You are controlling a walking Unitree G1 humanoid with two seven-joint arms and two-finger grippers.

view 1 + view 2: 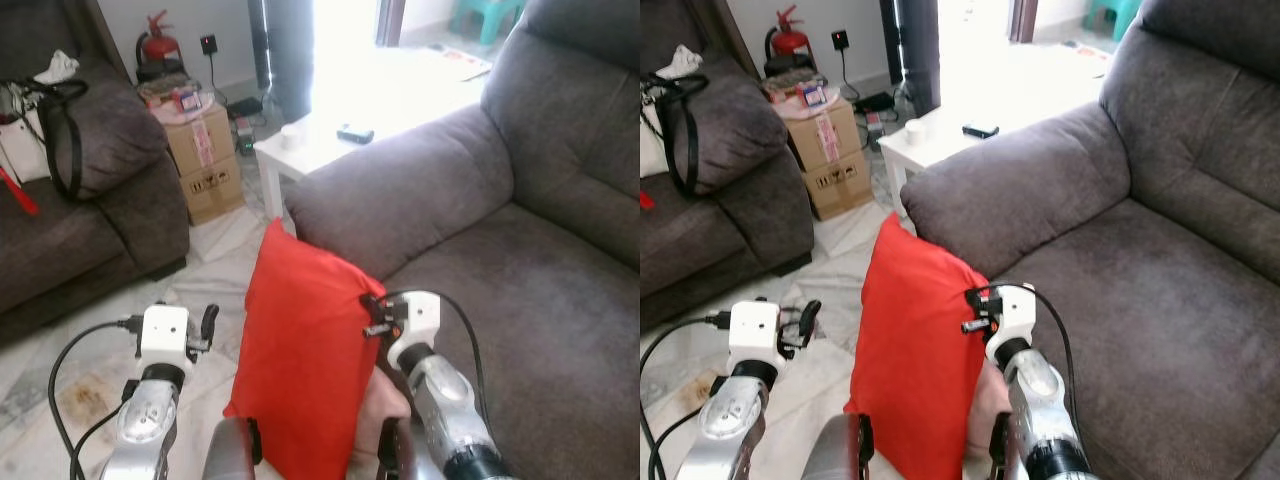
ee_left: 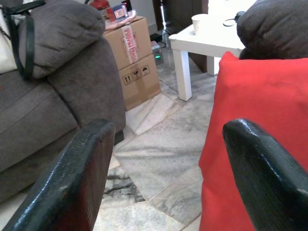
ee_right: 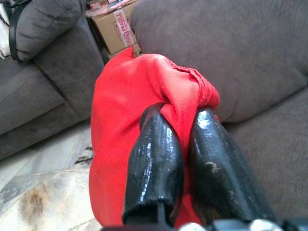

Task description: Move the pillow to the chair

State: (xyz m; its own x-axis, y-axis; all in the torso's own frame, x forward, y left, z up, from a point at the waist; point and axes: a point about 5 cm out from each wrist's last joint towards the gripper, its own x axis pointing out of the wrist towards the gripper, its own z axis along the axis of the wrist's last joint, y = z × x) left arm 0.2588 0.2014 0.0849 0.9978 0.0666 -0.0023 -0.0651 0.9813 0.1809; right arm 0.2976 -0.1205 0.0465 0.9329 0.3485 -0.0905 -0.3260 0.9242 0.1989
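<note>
So far I have the red pillow (image 3: 144, 96) pinched by its edge in my right gripper (image 3: 185, 159), hanging upright just off the grey sofa (image 1: 520, 250). My left gripper (image 2: 178, 178) waits wide apart beside it. Carrying it across to the chair (image 1: 90, 190) is left.

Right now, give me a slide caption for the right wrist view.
Right gripper shut on a fold of the red pillow, held beside the grey sofa.
</note>
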